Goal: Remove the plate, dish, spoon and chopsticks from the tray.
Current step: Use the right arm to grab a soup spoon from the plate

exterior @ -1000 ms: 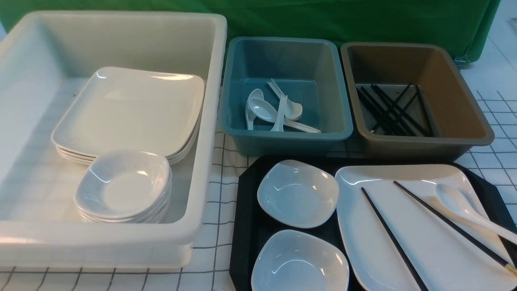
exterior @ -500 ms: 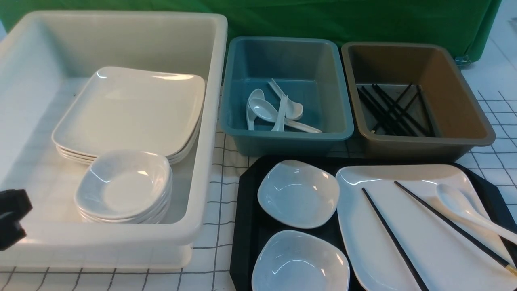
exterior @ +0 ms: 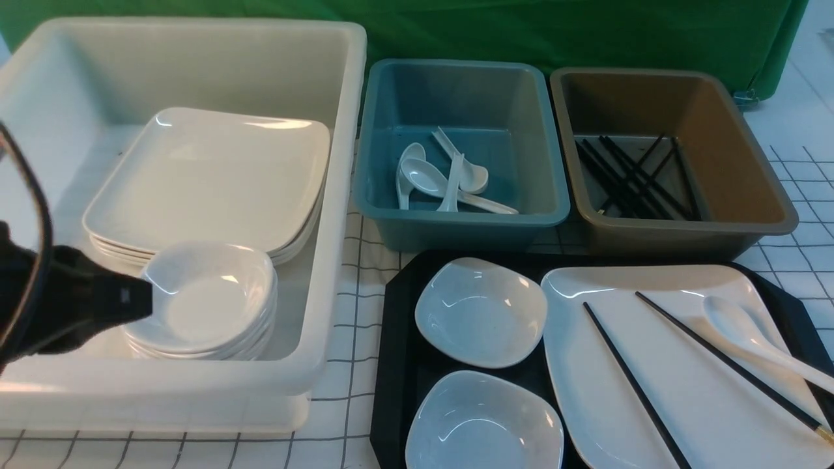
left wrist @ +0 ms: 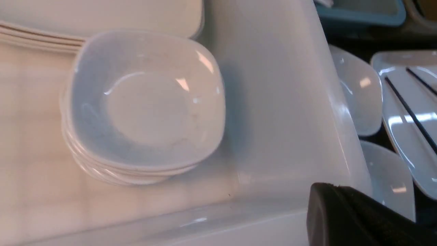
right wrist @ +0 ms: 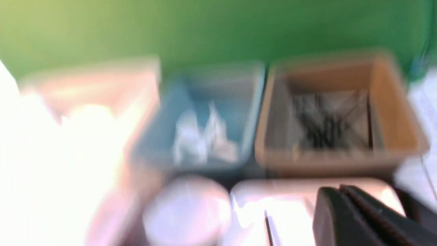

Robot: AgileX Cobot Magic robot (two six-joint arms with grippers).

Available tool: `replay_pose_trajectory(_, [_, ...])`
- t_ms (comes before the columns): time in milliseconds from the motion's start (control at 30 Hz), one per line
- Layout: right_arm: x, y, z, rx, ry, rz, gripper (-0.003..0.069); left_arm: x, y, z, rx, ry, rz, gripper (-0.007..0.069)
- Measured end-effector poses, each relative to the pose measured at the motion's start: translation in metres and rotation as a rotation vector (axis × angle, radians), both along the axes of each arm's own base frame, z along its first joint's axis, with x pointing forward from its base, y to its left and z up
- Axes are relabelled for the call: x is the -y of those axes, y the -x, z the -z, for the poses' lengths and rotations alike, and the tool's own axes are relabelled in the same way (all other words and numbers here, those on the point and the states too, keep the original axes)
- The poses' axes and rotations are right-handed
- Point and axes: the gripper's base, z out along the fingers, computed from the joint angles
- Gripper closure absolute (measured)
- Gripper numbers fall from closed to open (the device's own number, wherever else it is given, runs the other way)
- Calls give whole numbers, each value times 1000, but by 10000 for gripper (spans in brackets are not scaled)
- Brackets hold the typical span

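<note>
On the black tray (exterior: 397, 339) at the front right lies the large white plate (exterior: 704, 417). Two black chopsticks (exterior: 635, 384) and the white spoon (exterior: 749, 332) rest on the plate. Two small white dishes (exterior: 480, 311) sit on the tray's left half, one behind the other. My left gripper (exterior: 146, 299) is shut and empty, over the white tub's front left, its tip (left wrist: 324, 191) beside the stack of dishes (exterior: 202, 299). The blurred right wrist view shows my right gripper (right wrist: 338, 191) shut and empty above the plate (right wrist: 293, 212).
A big white tub (exterior: 326, 195) on the left holds stacked plates (exterior: 208, 176) and the dish stack. Behind the tray, a blue tub (exterior: 456, 221) holds spoons. A brown tub (exterior: 749, 195) beside it holds chopsticks. A checked cloth covers the table.
My left gripper has come in from the left edge and moved right, up to the dish stack in the white tub. Nothing on the tray has moved.
</note>
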Motion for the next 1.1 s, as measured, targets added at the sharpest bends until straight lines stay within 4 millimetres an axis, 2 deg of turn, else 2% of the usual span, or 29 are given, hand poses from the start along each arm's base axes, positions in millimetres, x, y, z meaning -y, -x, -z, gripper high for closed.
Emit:
replay_pose_trajectory(33, [-1, -1, 1, -28, 21, -10, 654, 0, -1, 0, -6, -1, 7, 603])
replay_pose_trajectory(133, [-11, -37, 6, -308, 199, -53, 655, 8, -12, -5, -73, -15, 101, 606])
replay_pose_trajectory(200, [-16, -65, 19, -483, 331, -87, 654, 18, -16, -6, -98, -34, 171, 624])
replay_pose_trajectory(300, [-22, -84, 30, -571, 381, -110, 654, 29, -14, -5, -109, -45, 218, 631])
replay_pose_trajectory(367, [-29, -107, 48, -666, 428, -150, 648, 49, -7, -5, -115, -49, 296, 635])
replay_pose_trajectory(400, [-30, -109, 50, -672, 429, -158, 647, 50, -7, -5, -115, -52, 303, 636])
replay_pose_trajectory(500, [-37, -132, 77, -780, 489, -202, 552, 81, 6, -3, -128, -43, 406, 636])
replay_pose_trajectory(567, [-39, -143, 94, -831, 538, -219, 435, 96, 11, 0, -148, -44, 449, 636])
replay_pose_trajectory(667, [-34, -160, 114, -870, 650, -189, 267, 117, 18, 8, -176, -64, 524, 636])
replay_pose_trajectory(767, [-25, -174, 124, -896, 701, -138, 200, 130, 22, 13, -184, -73, 576, 636])
replay_pose_trajectory(867, [-10, -192, 126, -901, 684, -70, 187, 137, 25, 14, -181, -68, 593, 637])
replay_pose_trajectory(1100, [17, -226, 131, -921, 624, 16, 199, 139, 22, 13, -144, -64, 586, 637])
